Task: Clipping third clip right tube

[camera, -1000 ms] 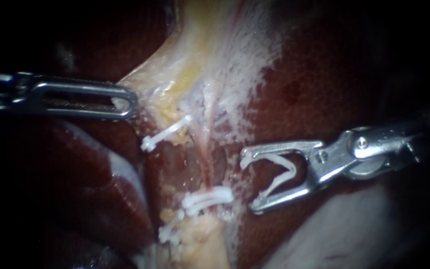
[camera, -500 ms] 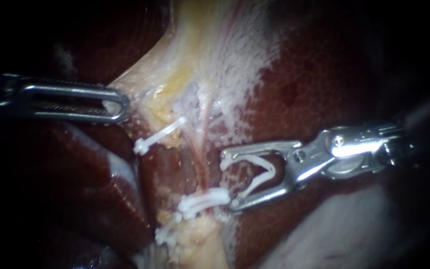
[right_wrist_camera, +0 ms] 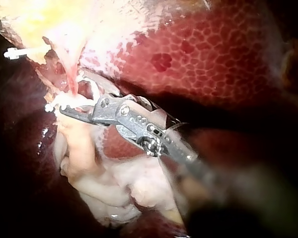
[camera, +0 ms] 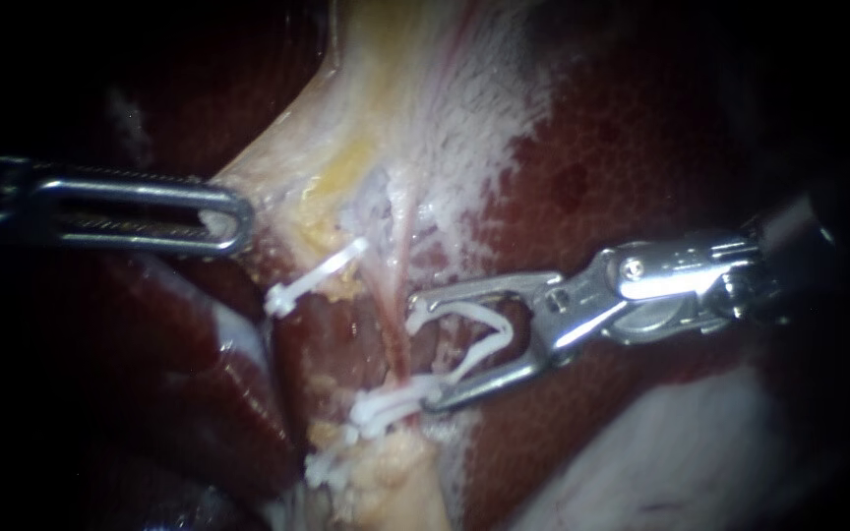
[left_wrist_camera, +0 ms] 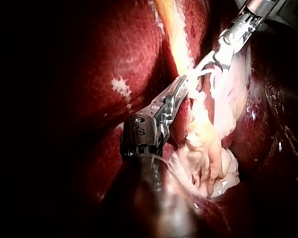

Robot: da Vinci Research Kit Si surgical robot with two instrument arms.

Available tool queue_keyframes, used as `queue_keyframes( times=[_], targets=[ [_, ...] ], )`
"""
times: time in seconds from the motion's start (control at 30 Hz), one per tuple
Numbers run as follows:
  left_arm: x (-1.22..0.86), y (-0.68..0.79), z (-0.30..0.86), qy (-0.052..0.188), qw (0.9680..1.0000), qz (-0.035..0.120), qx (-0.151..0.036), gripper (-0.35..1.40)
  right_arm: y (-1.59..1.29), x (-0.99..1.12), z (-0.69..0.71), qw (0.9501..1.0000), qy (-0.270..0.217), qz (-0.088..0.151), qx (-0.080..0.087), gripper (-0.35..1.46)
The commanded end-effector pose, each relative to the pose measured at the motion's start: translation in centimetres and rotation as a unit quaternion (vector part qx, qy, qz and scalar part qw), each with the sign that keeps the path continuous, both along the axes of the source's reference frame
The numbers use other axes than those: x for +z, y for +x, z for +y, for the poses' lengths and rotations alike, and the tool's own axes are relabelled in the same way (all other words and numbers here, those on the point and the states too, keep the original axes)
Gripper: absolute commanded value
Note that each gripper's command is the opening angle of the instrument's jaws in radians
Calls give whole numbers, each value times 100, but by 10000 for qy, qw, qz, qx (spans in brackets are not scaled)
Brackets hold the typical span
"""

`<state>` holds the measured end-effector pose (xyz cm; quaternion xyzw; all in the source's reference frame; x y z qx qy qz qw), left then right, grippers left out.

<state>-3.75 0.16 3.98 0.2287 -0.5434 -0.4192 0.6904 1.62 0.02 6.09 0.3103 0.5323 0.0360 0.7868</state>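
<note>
Dark-red liver (camera: 641, 147) backdrop: right instrument (camera: 424, 354) extends level from right, jaws spread wide, cradling open white clip (camera: 474, 313), tips just beside right tube (camera: 400, 285) ahead; left instrument (camera: 236, 211) lies level opposite, jaws clamped on pale tissue (camera: 277, 177).

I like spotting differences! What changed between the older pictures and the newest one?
The right instrument, carrying an open white clip in its jaws, slid closer, right up to the pink tube. The left instrument kept gripping the pale tissue, and the fastened clips stayed put.
</note>
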Motion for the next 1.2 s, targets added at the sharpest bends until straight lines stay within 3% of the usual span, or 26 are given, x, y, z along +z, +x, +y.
queue_keyframes(
  times=[0.03, 0.77, 1.2],
  targets=[
    [-1, 0, -1, -1, 10000, 4, 0, -35, 2, 1, 0, 10000, -5, -2, 3, 58],
    [-9, -2, -4, -1, 10000, -24, 11, -35, 24, 10, 4, 10000, 30, -45, 39, 58],
    [-7, -2, -4, -1, 10000, -26, 14, -35, 34, 5, 0, 9977, 683, -4, -44, 49]
  ],
)
